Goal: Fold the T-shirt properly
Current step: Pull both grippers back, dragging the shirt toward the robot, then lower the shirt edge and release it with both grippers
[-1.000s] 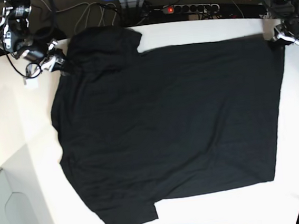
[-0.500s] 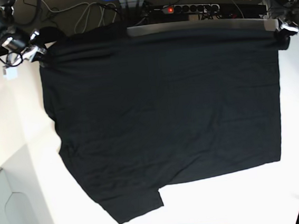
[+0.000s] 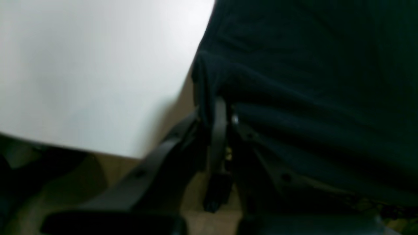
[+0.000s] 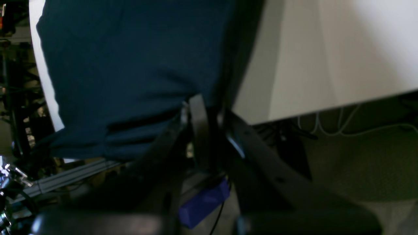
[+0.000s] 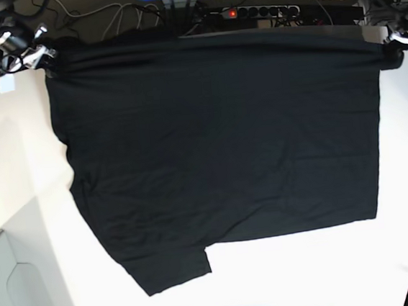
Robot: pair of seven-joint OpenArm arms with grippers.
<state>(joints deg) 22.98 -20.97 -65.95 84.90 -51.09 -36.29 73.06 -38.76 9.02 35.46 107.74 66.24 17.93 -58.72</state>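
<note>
You have the T-shirt (image 5: 217, 137) spread plain-face up over the white table (image 5: 24, 163), its far edge pulled taut at the table's back edge, near the power strip (image 5: 262, 10). Your left gripper (image 5: 395, 49) is clamped on the cloth at the table's back corner on the base view's right. Your right gripper (image 5: 42, 59) pinches the corner opposite. One sleeve (image 5: 168, 268) lies toward the table's front edge.
</note>
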